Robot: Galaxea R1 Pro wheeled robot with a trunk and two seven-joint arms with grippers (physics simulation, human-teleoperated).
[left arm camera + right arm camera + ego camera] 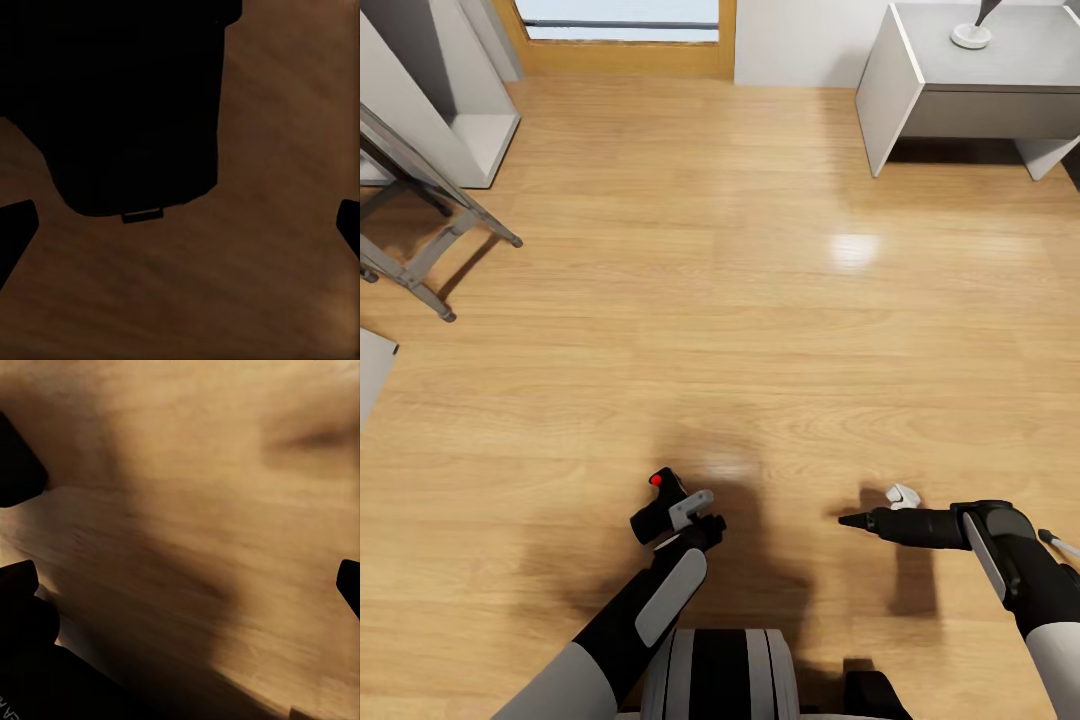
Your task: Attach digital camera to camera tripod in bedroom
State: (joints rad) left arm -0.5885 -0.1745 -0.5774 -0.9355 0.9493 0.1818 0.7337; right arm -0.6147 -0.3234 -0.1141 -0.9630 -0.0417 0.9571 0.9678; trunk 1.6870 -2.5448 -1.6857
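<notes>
Left gripper [682, 508] low in head view, wide open by digital camera [658, 506], red button up; left wrist view shows black body [127, 105] hanging over wood floor [760, 300]. Right gripper [852, 520] looks open, holding nothing. No tripod visible yet, just grey folding frame [420, 240] far left, grey side table [980, 90] ahead. No grip on camera imo.

Left pincer [682, 517] open; right pincer [852, 520] open too.
</notes>
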